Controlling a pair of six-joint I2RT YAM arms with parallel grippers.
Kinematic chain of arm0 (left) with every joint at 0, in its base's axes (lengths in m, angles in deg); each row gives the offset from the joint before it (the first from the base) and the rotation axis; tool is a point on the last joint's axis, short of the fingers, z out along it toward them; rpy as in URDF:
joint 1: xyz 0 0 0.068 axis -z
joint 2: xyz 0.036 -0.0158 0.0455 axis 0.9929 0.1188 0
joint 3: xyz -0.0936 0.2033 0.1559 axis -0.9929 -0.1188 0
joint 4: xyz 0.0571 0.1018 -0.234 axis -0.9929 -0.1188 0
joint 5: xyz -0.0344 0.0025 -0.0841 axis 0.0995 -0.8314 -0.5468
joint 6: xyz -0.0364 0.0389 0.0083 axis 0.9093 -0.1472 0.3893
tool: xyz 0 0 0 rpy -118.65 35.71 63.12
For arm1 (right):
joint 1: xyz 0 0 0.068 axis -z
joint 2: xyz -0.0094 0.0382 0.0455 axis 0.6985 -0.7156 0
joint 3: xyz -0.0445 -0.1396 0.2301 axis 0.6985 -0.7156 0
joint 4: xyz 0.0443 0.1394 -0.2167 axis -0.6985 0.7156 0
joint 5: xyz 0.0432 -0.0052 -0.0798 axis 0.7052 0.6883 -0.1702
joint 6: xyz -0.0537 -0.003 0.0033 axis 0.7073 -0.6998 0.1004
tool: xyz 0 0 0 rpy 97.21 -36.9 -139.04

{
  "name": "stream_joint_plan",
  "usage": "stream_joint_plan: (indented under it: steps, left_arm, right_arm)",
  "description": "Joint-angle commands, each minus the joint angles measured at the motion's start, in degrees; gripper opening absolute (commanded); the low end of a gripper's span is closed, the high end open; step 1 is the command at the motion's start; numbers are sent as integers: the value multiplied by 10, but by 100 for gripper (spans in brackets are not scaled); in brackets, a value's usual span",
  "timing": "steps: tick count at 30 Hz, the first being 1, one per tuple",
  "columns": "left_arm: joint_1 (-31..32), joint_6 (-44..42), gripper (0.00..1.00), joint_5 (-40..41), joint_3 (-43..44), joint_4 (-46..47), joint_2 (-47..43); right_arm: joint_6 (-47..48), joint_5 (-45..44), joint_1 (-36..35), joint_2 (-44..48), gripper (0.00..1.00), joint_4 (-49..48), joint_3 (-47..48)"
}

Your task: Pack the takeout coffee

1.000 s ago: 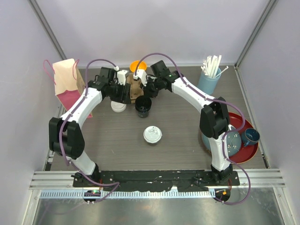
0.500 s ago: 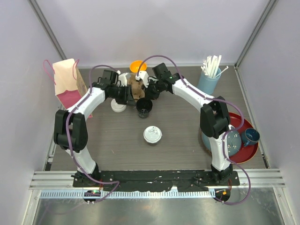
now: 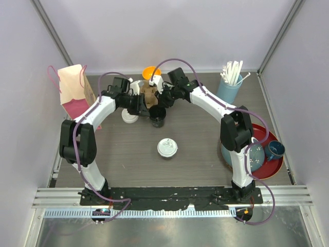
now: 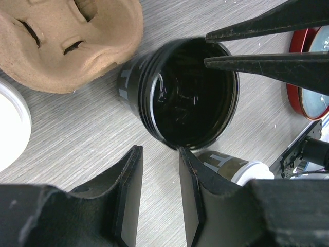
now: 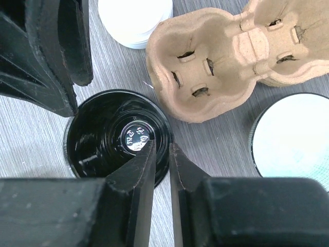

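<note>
The lidless black cup [image 4: 180,98] stands just ahead of the left gripper [image 4: 159,152], whose jaws are half-parted and empty, steadying it beside the cardboard carrier [image 4: 67,41] it is likely bound for; the right gripper [image 5: 162,145] straddles its rim, jaws a slit apart; whether they pinch it, I cannot tell.

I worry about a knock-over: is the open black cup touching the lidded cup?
Apart. The top view shows bare table between the open black cup and the lidded cup.
</note>
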Motion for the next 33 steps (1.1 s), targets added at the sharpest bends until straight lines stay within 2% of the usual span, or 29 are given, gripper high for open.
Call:
stream_joint_plan:
  steps: [1,4,5,6,7,10,15,28,33]
  left_arm:
    - [-2,3,38,-18,3,17,-2]
    - [-2,3,38,-18,3,17,0]
    - [-2,2,38,-19,4,17,0]
    - [-2,1,38,-19,4,15,1]
    - [-2,1,38,-17,6,15,3]
    - [-2,1,38,-15,7,13,2]
    - [-2,0,37,-15,16,10,-4]
    - [-2,-6,37,-14,20,3,0]
    - [-2,-6,37,-14,20,1,0]
  right_arm:
    - [-3,11,-1,39,15,-21,1]
    - [-5,10,-1,35,6,-22,2]
    - [-4,9,-1,35,6,-21,2]
    - [-4,3,-1,35,9,-22,2]
    - [-5,-3,-1,35,17,-24,3]
    - [1,-23,-1,30,31,-24,8]
    - [12,-26,-1,2,37,3,49]
    - [35,-4,-1,-55,33,62,105]
    - [34,-3,-1,-54,19,63,104]
